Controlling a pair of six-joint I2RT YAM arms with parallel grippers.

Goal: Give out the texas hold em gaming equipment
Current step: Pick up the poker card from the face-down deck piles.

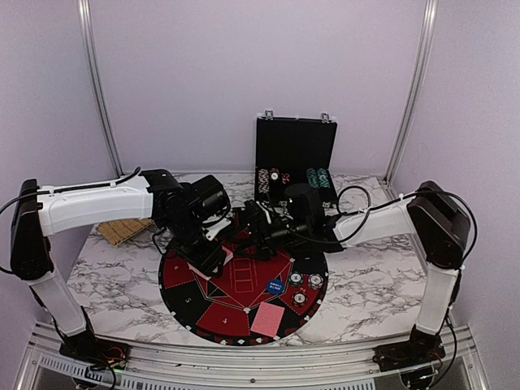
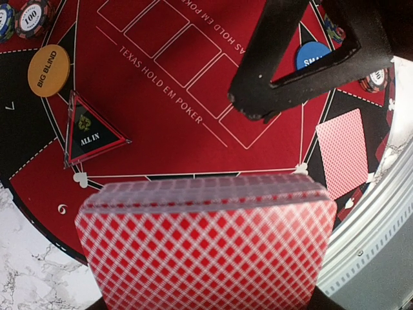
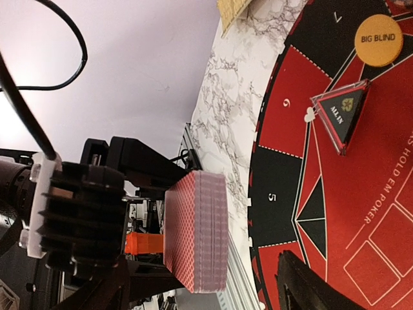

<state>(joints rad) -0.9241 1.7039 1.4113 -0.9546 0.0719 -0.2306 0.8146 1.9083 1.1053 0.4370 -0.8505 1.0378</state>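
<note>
One deck of red-backed cards, lattice-patterned, is clamped in the left claw above the left part of the round mat. On the mat are counted one orange BIG BLIND disc, one triangular ALL IN marker, one blue disc, at least five stripe-edged chips and one face-down card. The right claw is open and facing the deck. Marble surface is seen either side of the mat, whose near rim lies close to the surface's edge.

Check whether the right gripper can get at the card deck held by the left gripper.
Probably yes: the left gripper holds the card deck above the mat, and the open right gripper faces it, nothing between.
</note>
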